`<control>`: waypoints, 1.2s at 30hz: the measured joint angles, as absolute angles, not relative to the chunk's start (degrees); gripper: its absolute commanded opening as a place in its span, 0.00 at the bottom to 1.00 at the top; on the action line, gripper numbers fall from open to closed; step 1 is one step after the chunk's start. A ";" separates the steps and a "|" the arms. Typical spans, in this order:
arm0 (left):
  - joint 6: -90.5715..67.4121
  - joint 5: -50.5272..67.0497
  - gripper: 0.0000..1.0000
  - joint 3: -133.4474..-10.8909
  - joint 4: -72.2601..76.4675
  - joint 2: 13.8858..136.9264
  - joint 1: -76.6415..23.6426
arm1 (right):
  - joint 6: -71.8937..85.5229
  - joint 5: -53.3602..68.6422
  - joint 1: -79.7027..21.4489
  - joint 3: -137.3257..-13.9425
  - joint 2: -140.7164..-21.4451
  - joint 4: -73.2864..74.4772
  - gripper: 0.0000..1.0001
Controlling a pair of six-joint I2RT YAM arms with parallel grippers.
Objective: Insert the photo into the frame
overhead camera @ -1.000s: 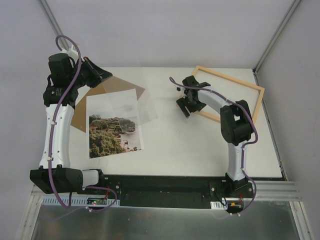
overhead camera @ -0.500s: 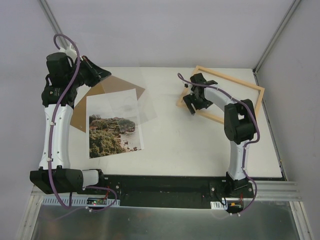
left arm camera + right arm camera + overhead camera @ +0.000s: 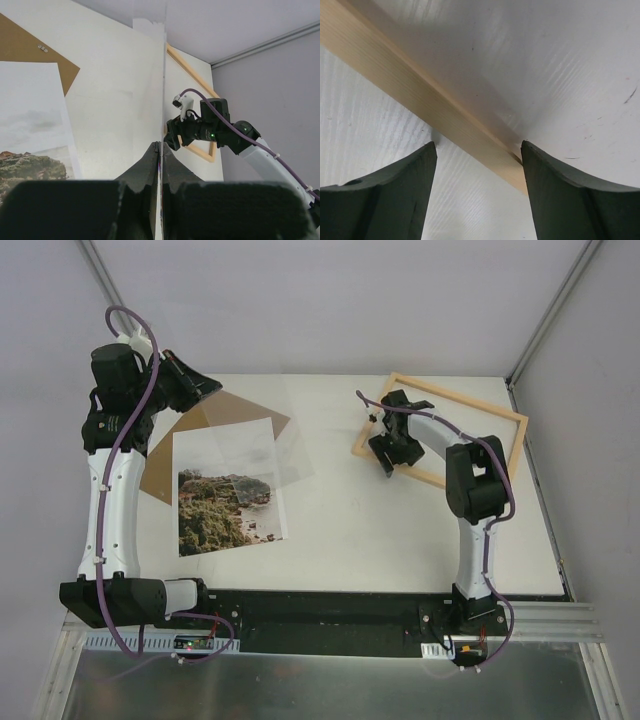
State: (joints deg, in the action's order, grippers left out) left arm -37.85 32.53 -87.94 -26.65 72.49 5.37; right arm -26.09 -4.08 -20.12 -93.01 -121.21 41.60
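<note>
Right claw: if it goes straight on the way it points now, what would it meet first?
Probably the frame, whose wooden rail lies just ahead between the open fingers of the right claw.

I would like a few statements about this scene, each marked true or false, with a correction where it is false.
1. The photo lies picture side up on the table. True.
2. The photo is already inside the frame. False: it lies apart from the frame, to its left.
3. The right gripper has its fingers open over a wooden bar of the frame. True.
4. The left gripper is open and empty. False: it is shut on a thin clear sheet.
</note>
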 measured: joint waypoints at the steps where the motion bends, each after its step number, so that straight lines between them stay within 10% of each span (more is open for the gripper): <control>1: -37.85 32.56 0.00 -87.94 -26.65 72.49 5.37 | -26.09 -3.95 -20.10 -93.03 -121.34 41.80 0.66; 13: -37.82 32.80 0.00 -87.94 -26.68 71.94 6.50 | -16.82 -2.55 -22.68 -93.91 -121.58 43.62 0.40; 29: -37.80 32.77 0.00 -87.94 -26.68 70.35 7.27 | 5.85 -4.75 -32.53 -110.63 -130.26 49.34 0.69; 36: -37.19 32.80 0.00 -87.94 -27.05 69.28 7.62 | 4.95 -7.25 -32.32 -98.32 -124.25 48.29 0.73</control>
